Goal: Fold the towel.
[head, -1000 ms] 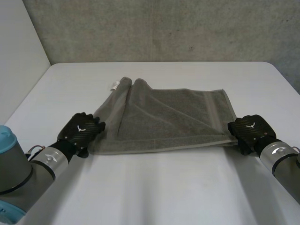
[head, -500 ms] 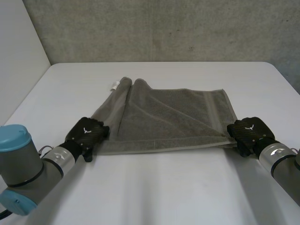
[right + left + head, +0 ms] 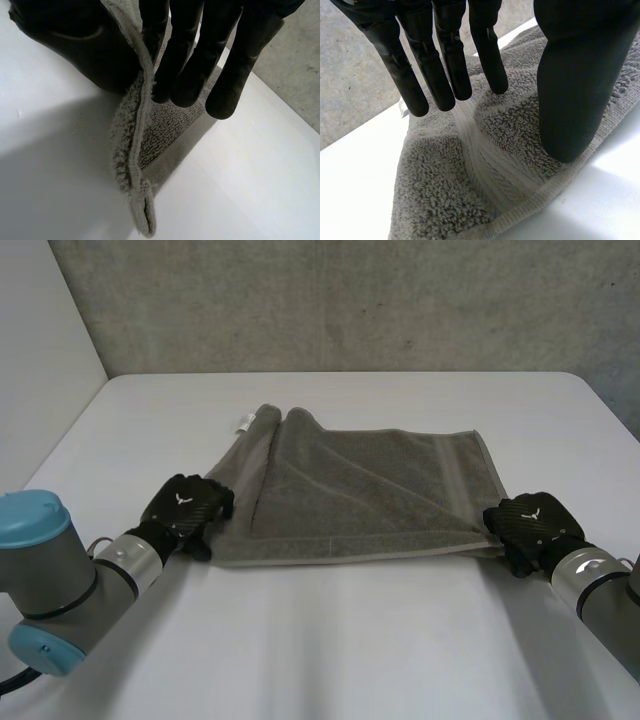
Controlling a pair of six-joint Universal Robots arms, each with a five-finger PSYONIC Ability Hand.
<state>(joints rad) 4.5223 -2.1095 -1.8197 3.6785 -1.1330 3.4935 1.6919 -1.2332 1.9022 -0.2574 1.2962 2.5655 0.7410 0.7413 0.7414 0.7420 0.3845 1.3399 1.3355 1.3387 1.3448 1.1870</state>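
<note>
Partly under right hand (image 3: 530,523), towel (image 3: 370,500).

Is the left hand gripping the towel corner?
No: the left hand holds its fingers straight over the towel corner, thumb apart, with no cloth pinched between them.

Robot hand (image 3: 580,75) over towel (image 3: 445,200) corner

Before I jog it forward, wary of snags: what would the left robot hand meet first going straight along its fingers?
The towel: the left robot hand points across it, and its raised fold probably lies just ahead.
</note>
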